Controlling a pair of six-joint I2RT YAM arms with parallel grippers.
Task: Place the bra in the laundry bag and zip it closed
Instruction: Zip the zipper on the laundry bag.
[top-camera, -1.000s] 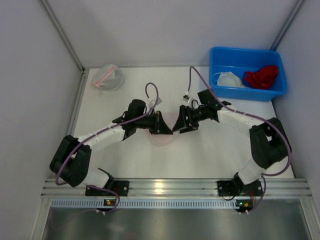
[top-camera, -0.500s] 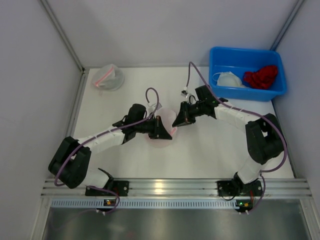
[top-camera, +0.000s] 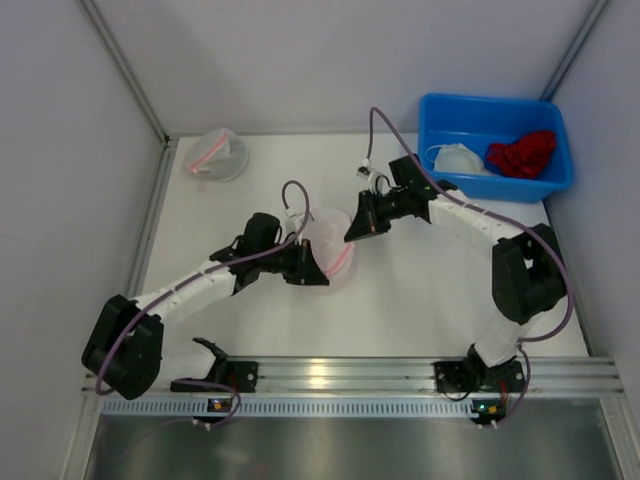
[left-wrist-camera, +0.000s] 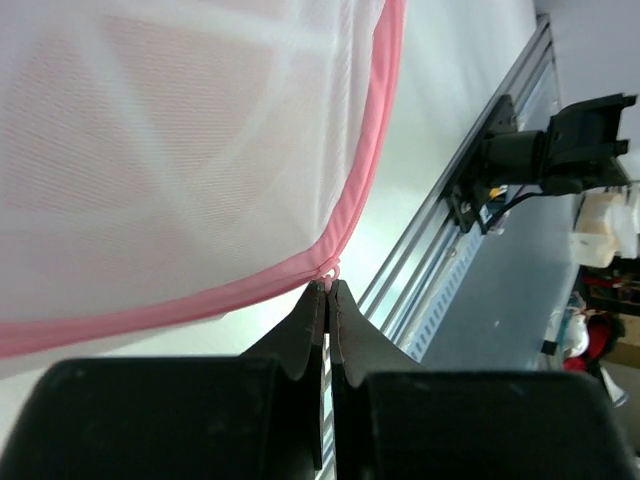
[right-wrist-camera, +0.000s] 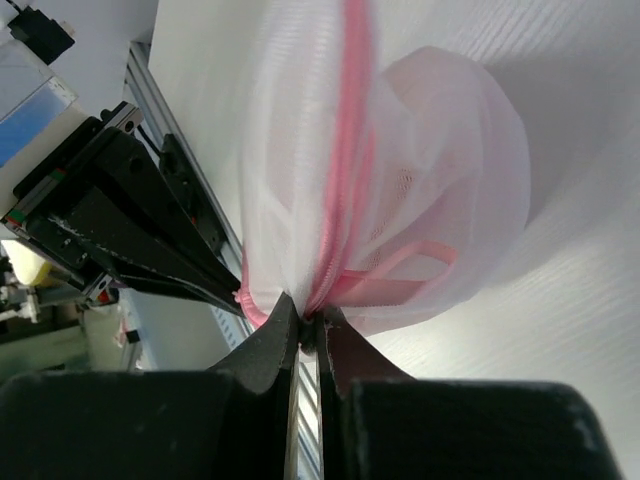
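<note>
The laundry bag (top-camera: 330, 245) is white mesh with a pink zipper and hangs stretched between my two grippers mid-table. The left gripper (top-camera: 316, 272) is shut at the bag's near side; in the left wrist view its tips (left-wrist-camera: 327, 285) pinch the small pink zipper pull where the pink zipper band (left-wrist-camera: 372, 140) bends. The right gripper (top-camera: 352, 231) is shut on the bag's far-right end; in the right wrist view it (right-wrist-camera: 311, 326) clamps the mesh at the zipper's end (right-wrist-camera: 345, 150). The pink bra (right-wrist-camera: 415, 262) shows through the mesh, inside the bag (right-wrist-camera: 440, 140).
A blue bin (top-camera: 480, 186) at the back right holds a white garment (top-camera: 455, 157) and a red one (top-camera: 523, 153). Another mesh bag (top-camera: 215, 155) lies at the back left. The aluminium rail (top-camera: 330, 378) runs along the near edge. Walls close in on both sides.
The right gripper has gone from open to shut on the bag's end and pulled back. The left gripper has drawn toward the near left. The bag is stretched between them.
</note>
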